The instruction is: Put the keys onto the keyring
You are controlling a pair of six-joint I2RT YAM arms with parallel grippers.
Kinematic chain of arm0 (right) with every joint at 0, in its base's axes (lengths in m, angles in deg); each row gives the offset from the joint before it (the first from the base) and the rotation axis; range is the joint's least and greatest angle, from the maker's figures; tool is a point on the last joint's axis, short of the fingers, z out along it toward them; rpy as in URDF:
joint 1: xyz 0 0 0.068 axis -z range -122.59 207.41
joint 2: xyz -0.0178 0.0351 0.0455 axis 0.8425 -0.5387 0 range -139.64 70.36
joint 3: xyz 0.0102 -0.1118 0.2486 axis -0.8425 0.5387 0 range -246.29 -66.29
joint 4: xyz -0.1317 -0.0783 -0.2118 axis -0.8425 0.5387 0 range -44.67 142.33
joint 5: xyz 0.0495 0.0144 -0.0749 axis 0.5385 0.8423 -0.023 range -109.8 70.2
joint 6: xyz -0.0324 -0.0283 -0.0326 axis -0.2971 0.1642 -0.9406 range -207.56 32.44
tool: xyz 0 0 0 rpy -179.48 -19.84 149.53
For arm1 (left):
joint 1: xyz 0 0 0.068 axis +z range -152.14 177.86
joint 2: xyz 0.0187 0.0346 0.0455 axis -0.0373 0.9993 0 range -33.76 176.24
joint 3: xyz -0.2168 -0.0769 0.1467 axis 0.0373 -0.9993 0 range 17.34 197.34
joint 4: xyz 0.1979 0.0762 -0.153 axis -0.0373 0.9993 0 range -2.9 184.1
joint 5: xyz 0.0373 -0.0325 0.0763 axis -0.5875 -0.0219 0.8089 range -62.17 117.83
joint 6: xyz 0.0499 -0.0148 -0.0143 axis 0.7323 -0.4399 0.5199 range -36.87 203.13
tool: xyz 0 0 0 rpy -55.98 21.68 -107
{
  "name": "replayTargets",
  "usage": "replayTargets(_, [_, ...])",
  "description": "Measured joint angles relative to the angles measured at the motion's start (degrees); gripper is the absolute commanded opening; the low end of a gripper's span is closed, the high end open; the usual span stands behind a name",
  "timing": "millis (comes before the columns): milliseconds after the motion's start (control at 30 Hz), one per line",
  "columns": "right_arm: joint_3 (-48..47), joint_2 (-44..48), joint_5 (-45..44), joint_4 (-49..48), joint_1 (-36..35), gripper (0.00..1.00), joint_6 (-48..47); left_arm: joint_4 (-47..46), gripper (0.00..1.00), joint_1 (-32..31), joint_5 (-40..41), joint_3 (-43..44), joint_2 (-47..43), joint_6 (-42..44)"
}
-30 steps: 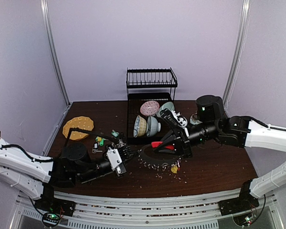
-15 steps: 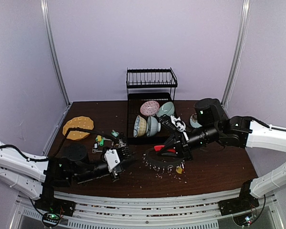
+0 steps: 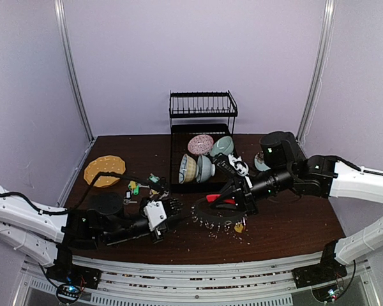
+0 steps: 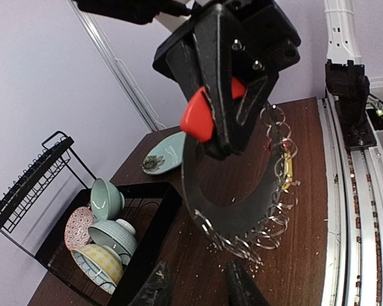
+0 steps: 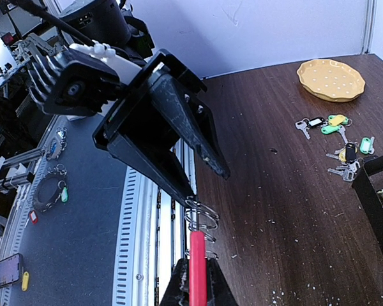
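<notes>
Your left arm (image 3: 32, 217) lies low along the table's near edge and reaches in from the left corner. The left gripper (image 3: 173, 208) points right, fingers parted, nothing between them. Your right arm (image 3: 354, 178) enters from the right edge, wrist angled down. The right gripper (image 3: 230, 199) is clamped on the keyring (image 4: 239, 220). The grippers face each other, apart.

A black dish rack (image 3: 202, 112) holds four bowls (image 3: 200, 145), a yellow plate (image 3: 105, 170) lying well apart.
</notes>
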Motion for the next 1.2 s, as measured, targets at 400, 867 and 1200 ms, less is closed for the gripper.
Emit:
replayTargets(400, [0.0, 0.0, -3.5, -0.9, 0.0, 0.0, 1.0, 1.2, 0.31, 0.0, 1.5, 2.2, -0.8, -5.9])
replayTargets(867, [0.9, 0.0, -4.6, -1.6, 0.0, 0.0, 1.6, 7.1, 0.22, 0.0, 4.9, 8.5, 4.4, -9.3])
replayTargets(1200, [1.4, 0.5, -5.4, -1.8, 0.0, 0.0, 1.6, 9.4, 0.07, -0.2, 6.8, 8.7, 5.3, -9.8])
